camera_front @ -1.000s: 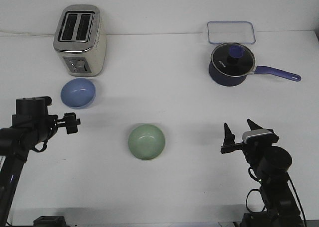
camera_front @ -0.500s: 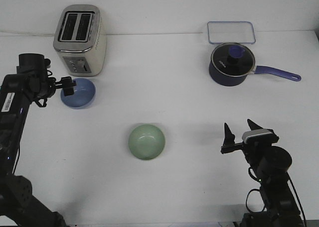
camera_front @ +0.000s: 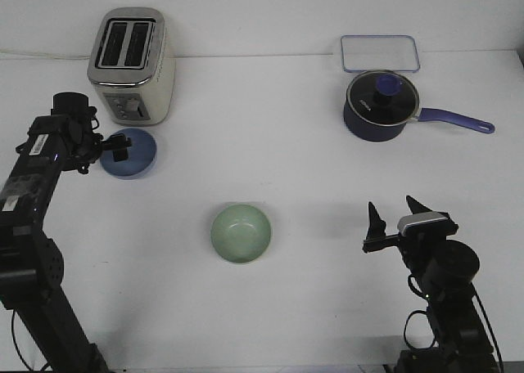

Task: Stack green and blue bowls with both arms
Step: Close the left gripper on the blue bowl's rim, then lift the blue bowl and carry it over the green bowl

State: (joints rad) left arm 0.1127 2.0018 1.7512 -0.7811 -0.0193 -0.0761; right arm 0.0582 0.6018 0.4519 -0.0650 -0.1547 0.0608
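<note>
White tabletop (camera_front: 278, 136) runs back to a pale wall, and everything I work with sits on it. Of the containers, the green bowl (camera_front: 241, 234) stands upright near the middle, nothing inside it. The blue bowl (camera_front: 135, 154) sits well apart from it, toward my left and just in front of the toaster (camera_front: 131, 66); what I can see of its inside is bare too. Far on my right a navy saucepan (camera_front: 378, 107) stands with its lid on, so its contents are hidden, its handle pointing right. Behind it lies a flat clear lid or tray (camera_front: 381, 53) with a blue rim; I cannot tell which. My left gripper (camera_front: 119, 148) is over the blue bowl's near-left rim, covering part of the bowl, and from this angle I cannot tell whether its fingers are spread or closed, or whether they touch the rim. My left arm (camera_front: 37, 173) runs down the left edge, partly cut off at the bottom. My right gripper (camera_front: 395, 213) hangs over bare table on the right, well clear of both bowls, fingers spread apart and holding nothing. My right arm (camera_front: 446, 291) below it is cut off at the bottom edge. Nothing stands between the two bowls.
</note>
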